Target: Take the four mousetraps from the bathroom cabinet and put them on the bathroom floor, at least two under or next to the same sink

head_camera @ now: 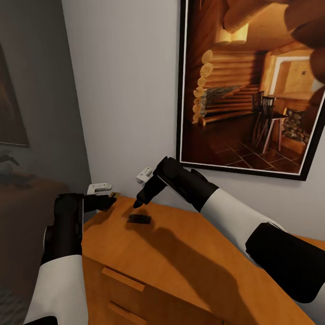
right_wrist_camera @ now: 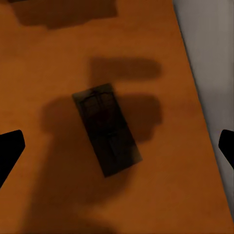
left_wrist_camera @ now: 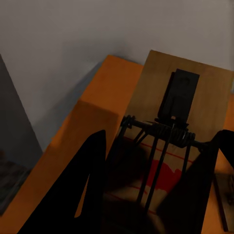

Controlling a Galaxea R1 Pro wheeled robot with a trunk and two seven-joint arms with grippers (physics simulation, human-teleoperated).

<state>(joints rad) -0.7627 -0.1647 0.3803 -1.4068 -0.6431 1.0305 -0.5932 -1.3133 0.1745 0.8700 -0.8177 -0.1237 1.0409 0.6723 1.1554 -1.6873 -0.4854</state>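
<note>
A mousetrap [head_camera: 139,219] lies flat and shadowed on the top of an orange wooden cabinet [head_camera: 180,253], near its back left corner. My right gripper [head_camera: 140,203] hovers just above it and is open. In the right wrist view this mousetrap [right_wrist_camera: 107,129] sits between the widely spread fingertips [right_wrist_camera: 9,153], apart from both. My left gripper [head_camera: 106,201] is at the cabinet's left back corner, shut on a second mousetrap [left_wrist_camera: 185,83], a tan wooden slab with a dark wire spring and a red mark. The sink and the bathroom floor are out of view.
A large framed picture [head_camera: 253,85] of a log-cabin room hangs on the pale wall just behind the cabinet. Drawer fronts with handles [head_camera: 123,278] face me. A dim room with a dark table [head_camera: 18,189] lies to the left.
</note>
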